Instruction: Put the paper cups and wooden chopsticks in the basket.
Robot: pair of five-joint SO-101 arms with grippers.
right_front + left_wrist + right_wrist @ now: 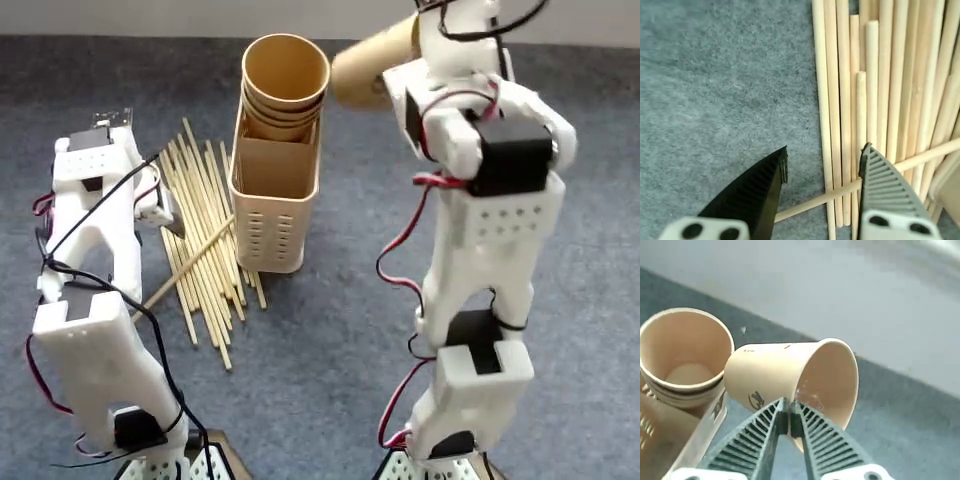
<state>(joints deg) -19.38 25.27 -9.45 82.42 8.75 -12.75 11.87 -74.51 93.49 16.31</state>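
Your right gripper [789, 410] is pressed together on one cup [785, 372], with the rim wall pinched between the jaws. The cup hangs on its side, mouth toward the wrist, just beside the top of the stack [685, 355] of cups that stands in the basket [275, 215]. Whether cup and stack touch cannot be told.

Your left gripper [825, 150] is spread and holds nothing. It sits low over the edge of the chopsticks [880, 100], which lie in a loose row on the mat [715, 75] between the left arm and the basket. The dark jaw is over bare mat and the grey jaw over the sticks. One stick [815, 200] lies crosswise, passing between the jaws.
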